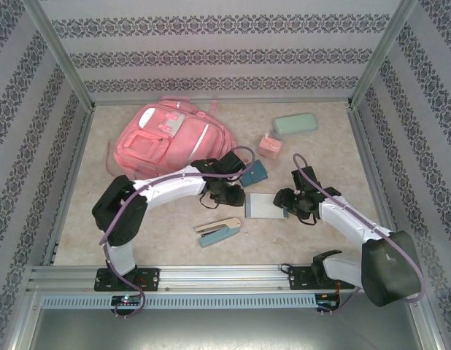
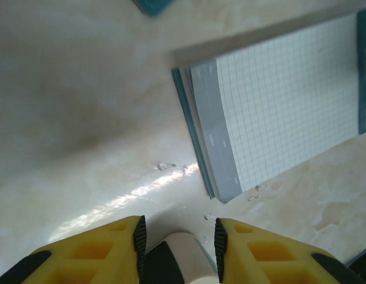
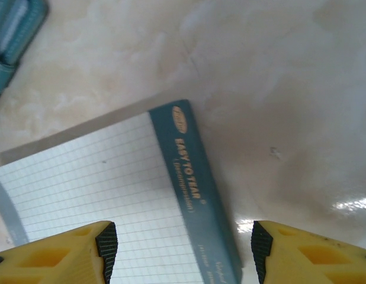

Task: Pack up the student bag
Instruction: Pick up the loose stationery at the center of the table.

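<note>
Overhead and wrist views of the surface [image 1: 328,168]. The student bag [image 1: 163,135], pink with pale trim, lies flat with its front upward in the far left part of the surface; neither of my hands touches it, and my left forearm runs just in front of its near edge. My left hand [image 1: 227,193] is low over the middle of the surface. In its wrist view, my left hand [image 2: 179,236] is partly open and empty above a small rounded object [image 2: 180,260], part white and part dark, which shows in the gap between the black pads [image 2: 140,236]; I cannot tell what this object is. Beyond its fingers lies the notepad [image 2: 283,100], grid-ruled, with a grey strip along one edge. My right hand [image 1: 290,200] is at the notepad's [image 1: 263,205] right edge. In its wrist view, my right hand [image 3: 183,245] is released, its fingers spread wide to either side of the notepad's [image 3: 100,177] teal binding strip, which is printed "EASY TO TEAR", and it grips nothing. Other items: a teal and beige stapler [image 1: 218,231] near the front edge, a teal case [image 1: 253,173] just beyond the notepad, a small pink box [image 1: 269,146], and a mint-green pencil case [image 1: 295,124] at the far right.
</note>
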